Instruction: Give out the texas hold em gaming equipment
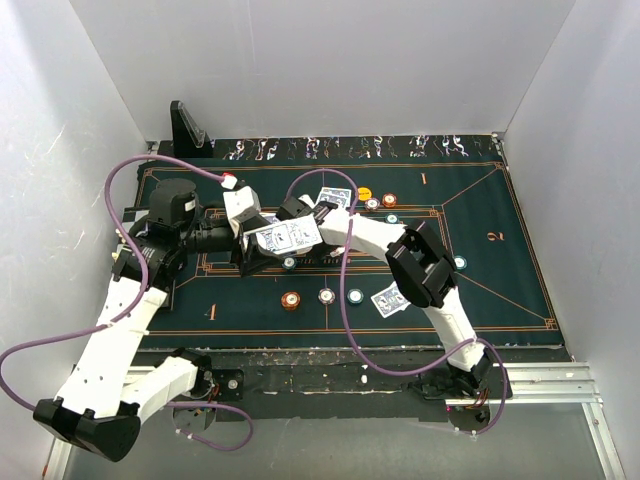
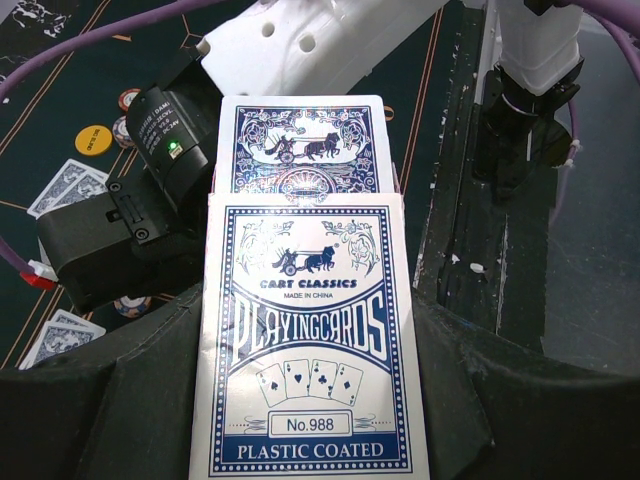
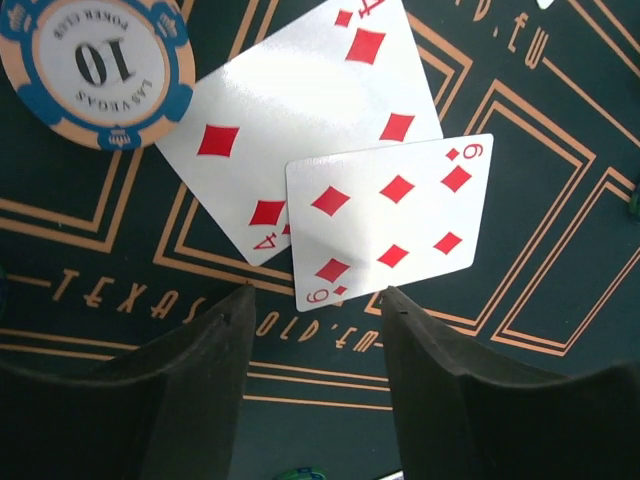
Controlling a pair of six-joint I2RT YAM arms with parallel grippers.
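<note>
While the left hand (image 2: 308, 300) is clamped tight on the card box (image 2: 305, 400), the right hand (image 3: 315, 297) hangs open and empty just over the green mat (image 3: 560, 100). Right below it the six of diamonds (image 3: 390, 215) lies face up, overlapping the four of diamonds (image 3: 290, 100), next to a blue chip (image 3: 100, 65). I'd call it roughly midway: chips (image 1: 326, 295) and card pairs (image 1: 390, 300) are spread around the mat, but the box isn't set down and more cards probably need dealing.
</note>
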